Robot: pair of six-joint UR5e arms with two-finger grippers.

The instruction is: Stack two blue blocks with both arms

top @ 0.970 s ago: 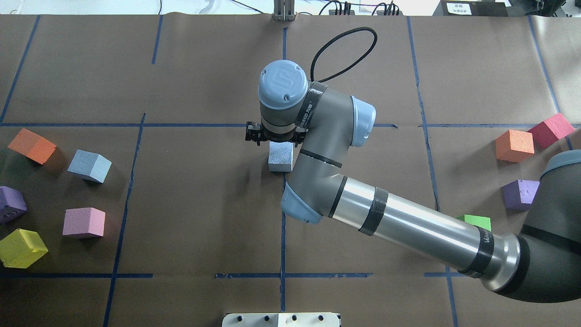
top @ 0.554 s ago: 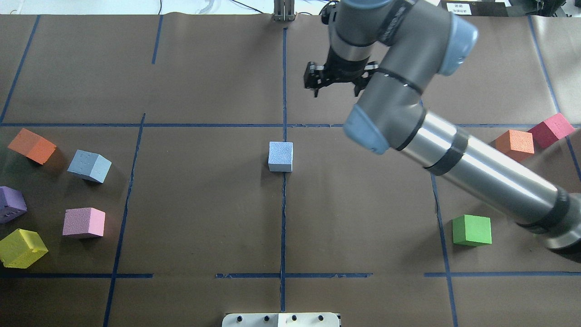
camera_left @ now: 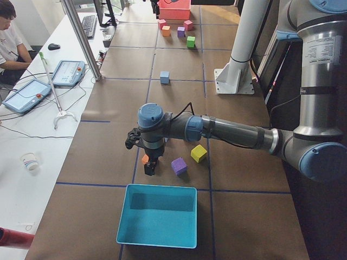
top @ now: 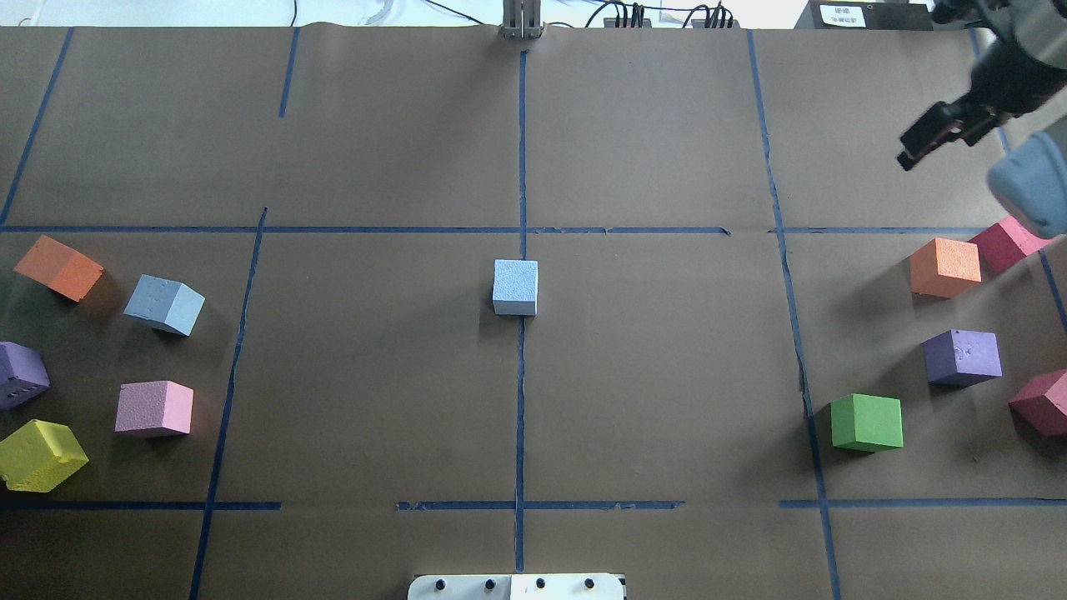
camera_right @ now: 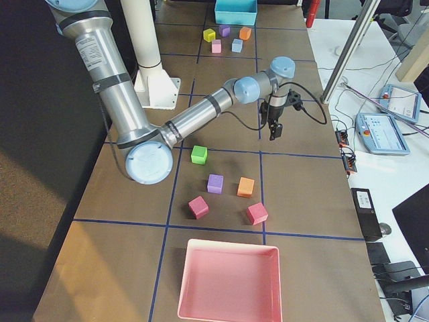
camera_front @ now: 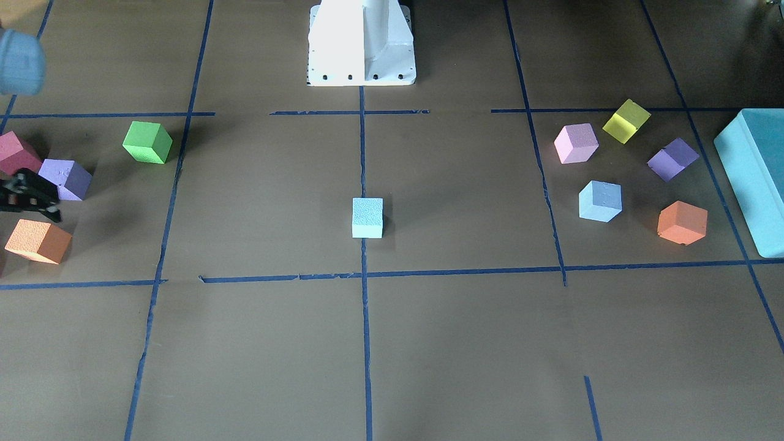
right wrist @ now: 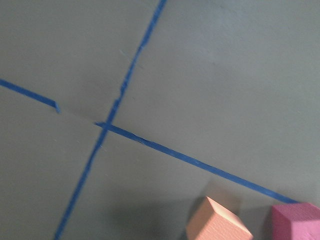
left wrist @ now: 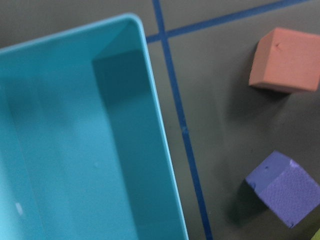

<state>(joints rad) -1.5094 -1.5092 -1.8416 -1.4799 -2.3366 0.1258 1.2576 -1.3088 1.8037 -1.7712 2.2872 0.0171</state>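
Observation:
One light blue block (top: 515, 287) sits alone at the table's centre on the blue tape line; it also shows in the front view (camera_front: 367, 217). The second blue block (top: 164, 304) lies among the cubes on the left. My right gripper (top: 910, 154) hangs open and empty at the far right, well away from both blocks and above the orange and red cubes; it also shows in the front view (camera_front: 56, 205). My left gripper (camera_left: 151, 167) shows only in the exterior left view, high above the table near an orange cube beside the teal box. It is open.
Orange (top: 58, 267), purple, pink and yellow cubes surround the left blue block. Orange (top: 944, 267), red, purple and green (top: 867, 422) cubes lie on the right. A teal box (camera_front: 753, 177) stands at the left end, a pink tray (camera_right: 228, 282) at the right end.
My right arm has lifted off the centre blue block and swung away to the far right. The block stays where it was set.

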